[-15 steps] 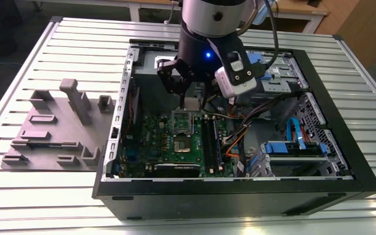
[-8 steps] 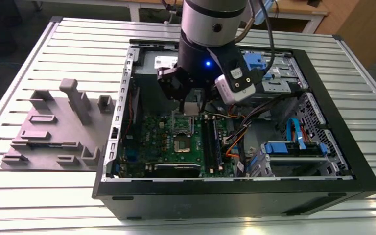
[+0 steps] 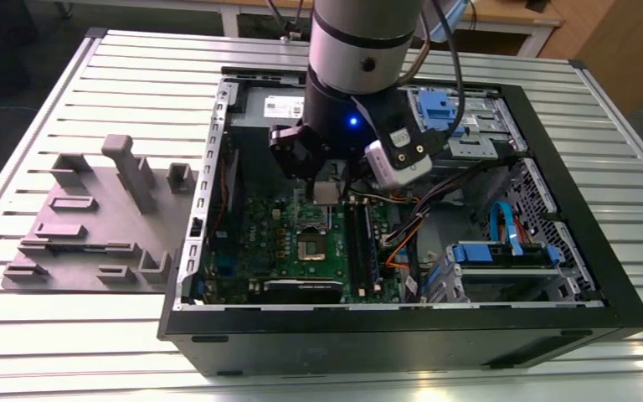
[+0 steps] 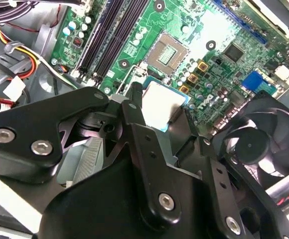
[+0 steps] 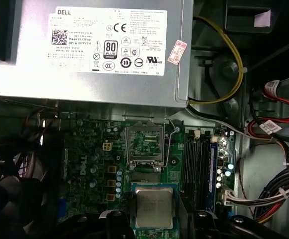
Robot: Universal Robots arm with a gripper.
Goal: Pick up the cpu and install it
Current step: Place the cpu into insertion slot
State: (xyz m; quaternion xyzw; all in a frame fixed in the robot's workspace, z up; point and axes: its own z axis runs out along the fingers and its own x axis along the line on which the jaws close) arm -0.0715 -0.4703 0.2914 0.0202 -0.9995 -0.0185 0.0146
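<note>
End effector (image 4: 160,108): black two-finger unit, its fingers (image 4: 134,107) closed in on opposite edges of the cpu (image 4: 162,102), which they hold clear of the board. The chip shows a silvery-grey top with a thin pale-blue rim.

In the first wrist view the cpu (image 5: 154,206) hangs over the green motherboard (image 5: 89,164), near a silver metal frame with a green centre (image 5: 144,143) and apart from it. That frame lies between the chip and the large grey power supply (image 5: 99,45) with its white label.

In the second wrist view the processor socket (image 4: 167,52) lies beyond the chip with its contact field exposed; the chip is near it, not seated in it. Dark memory slots (image 4: 109,35) run beside the socket, and a black fan (image 4: 261,144) sits at the board's edge. A yellow cable (image 5: 234,64) loops beside the power supply.

In the exterior view the arm (image 3: 361,50) reaches down into the open computer case (image 3: 411,335), which lies on its side on the slatted metal counter (image 3: 131,75). Blue drive brackets (image 3: 489,251) occupy the case toward the exterior view's right. A grey parts fixture (image 3: 87,218) rests on the counter at the exterior view's left, just beside the case.
</note>
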